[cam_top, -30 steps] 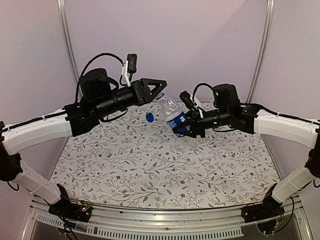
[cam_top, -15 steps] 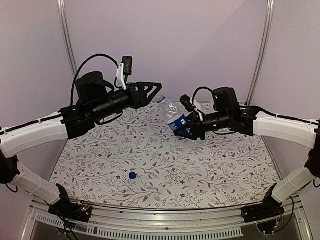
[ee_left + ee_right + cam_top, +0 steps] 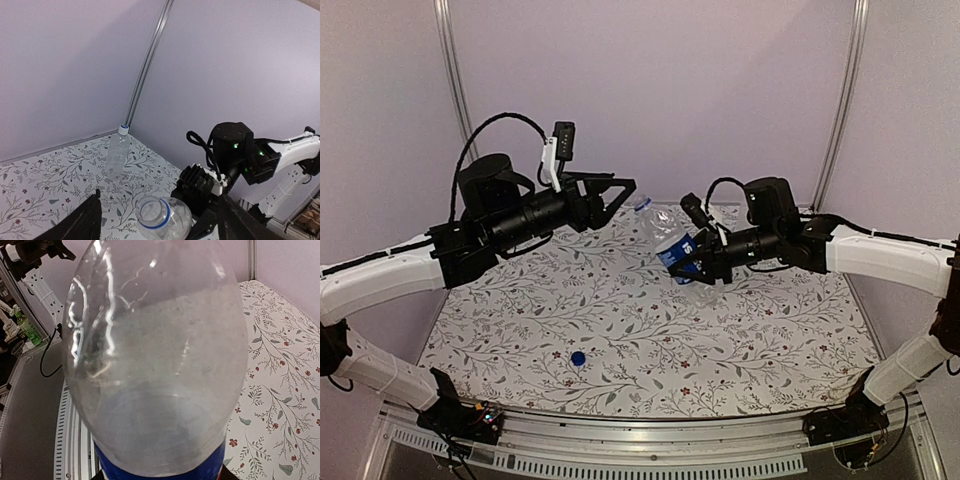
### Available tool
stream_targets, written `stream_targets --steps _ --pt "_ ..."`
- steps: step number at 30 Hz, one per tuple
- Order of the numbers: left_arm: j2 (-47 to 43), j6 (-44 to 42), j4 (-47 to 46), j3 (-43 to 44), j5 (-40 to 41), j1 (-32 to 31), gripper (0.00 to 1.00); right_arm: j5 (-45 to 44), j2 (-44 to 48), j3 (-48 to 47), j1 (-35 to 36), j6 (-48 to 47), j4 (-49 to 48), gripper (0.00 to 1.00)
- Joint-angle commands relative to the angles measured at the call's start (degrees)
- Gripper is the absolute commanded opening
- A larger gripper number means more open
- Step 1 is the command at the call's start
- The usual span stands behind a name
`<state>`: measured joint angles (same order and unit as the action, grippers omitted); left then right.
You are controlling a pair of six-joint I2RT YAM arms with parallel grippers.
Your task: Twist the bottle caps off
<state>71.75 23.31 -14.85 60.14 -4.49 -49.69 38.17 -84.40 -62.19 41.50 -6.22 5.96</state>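
Note:
My right gripper (image 3: 688, 260) is shut on the clear bottle with the blue label (image 3: 665, 228) and holds it tilted above the table, neck toward the left arm. Its mouth is open, with a blue ring at the neck (image 3: 152, 214). The bottle fills the right wrist view (image 3: 160, 365). My left gripper (image 3: 618, 196) is open and empty, a short way left of the bottle's mouth. A solid blue cap (image 3: 578, 358) lies on the table near the front. The plain bottle (image 3: 116, 156) stands upright by the back corner, its whitish cap (image 3: 123, 130) on.
The table wears a floral cloth (image 3: 650, 340). Purple walls with metal corner posts (image 3: 842, 100) close off the back and sides. The aluminium front rail (image 3: 640, 440) runs along the near edge between the arm bases.
The blue cap has fallen from beside the bottle's mouth to the table near the front. My left gripper has drawn back to the left, away from the bottle. The right gripper keeps holding the bottle.

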Motion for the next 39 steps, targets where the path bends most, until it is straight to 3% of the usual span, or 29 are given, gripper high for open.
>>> stream_targets --steps 1,8,12,27,34,39 --pt "2.1 -0.9 -1.7 0.7 -7.4 0.8 0.80 5.8 -0.4 0.9 -0.2 -1.0 -2.2 0.40" --pt "7.3 0.9 1.1 4.8 -12.5 0.8 0.84 9.6 -0.2 0.7 -0.1 -1.2 -3.1 0.41" --pt "9.5 1.9 2.7 7.1 -15.8 0.8 0.75 9.4 -0.1 0.8 -0.1 -1.4 -2.9 0.41" --pt "8.4 2.8 1.2 5.2 -16.6 1.2 0.38 8.0 0.4 2.2 -0.1 -1.4 -3.5 0.41" --pt "8.4 3.8 0.6 4.3 -16.8 1.2 0.46 7.2 0.9 2.2 -0.2 -1.2 -3.4 0.41" --pt "7.7 4.5 0.1 3.3 -16.5 1.3 0.46 6.7 1.2 2.3 -0.1 -1.1 -3.6 0.41"
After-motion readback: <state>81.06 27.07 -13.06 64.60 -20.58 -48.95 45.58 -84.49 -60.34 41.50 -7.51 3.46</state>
